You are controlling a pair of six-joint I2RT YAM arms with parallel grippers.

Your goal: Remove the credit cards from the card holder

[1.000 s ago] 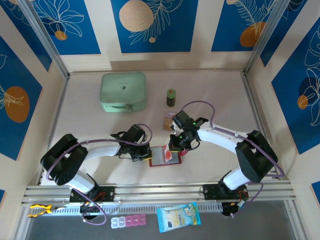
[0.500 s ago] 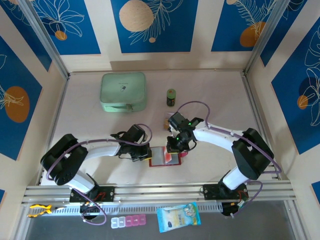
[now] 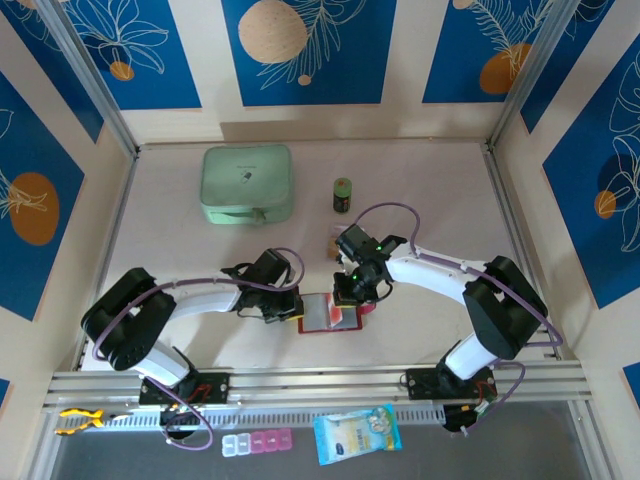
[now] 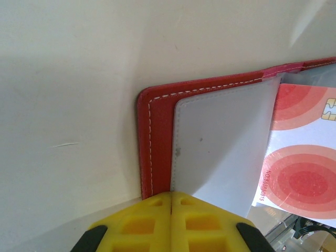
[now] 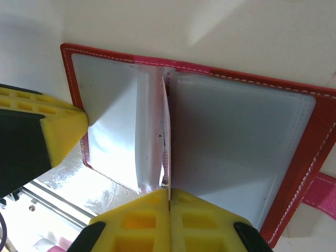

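- Pale table (image 3: 440, 200) ringed by blue-and-cream patterned walls; the card holder (image 3: 322, 316) lies open on it, near and central, between the two grippers
- From the left wrist, a white card with red rings (image 4: 302, 157) and a gold chip shows just right of the left sleeve (image 4: 220, 142); I cannot tell whether it sits inside a pocket
- The left gripper (image 4: 171, 220) has its yellow fingers pressed together on that sleeve's near corner, holding it against the red cover
- The right gripper (image 5: 169, 218) has its fingers together, pinching the upright card near the spine
- The right wrist view adds the pink snap tab (image 5: 321, 194) at the holder's right edge
- The top view adds a mint-green zip case (image 3: 247, 184) and a green-lidded jar (image 3: 342, 194) on the far side, well apart from the holder
- Since a second ago the right wrist has shifted slightly left; the holder and the left arm are unchanged
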